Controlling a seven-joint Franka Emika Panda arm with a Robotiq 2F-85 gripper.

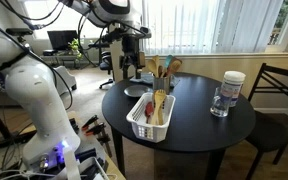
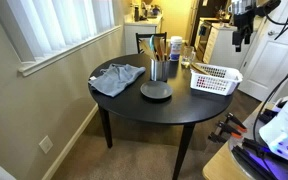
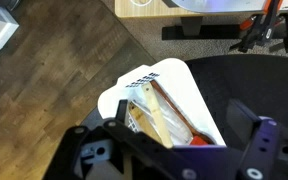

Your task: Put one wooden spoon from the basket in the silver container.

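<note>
The white slotted basket stands on the round black table near its edge, and also shows in an exterior view. Pale wooden spoons lie in it. In the wrist view I look down on the basket with a wooden spoon and a red-tipped utensil inside. The silver container stands upright mid-table and holds several wooden utensils. My gripper hangs high above the basket, open and empty; it shows in both exterior views.
A white plastic canister with a white lid stands on the table's far side. A black round disc lies by the silver container. A grey cloth lies on the table. A dark chair stands beside the table.
</note>
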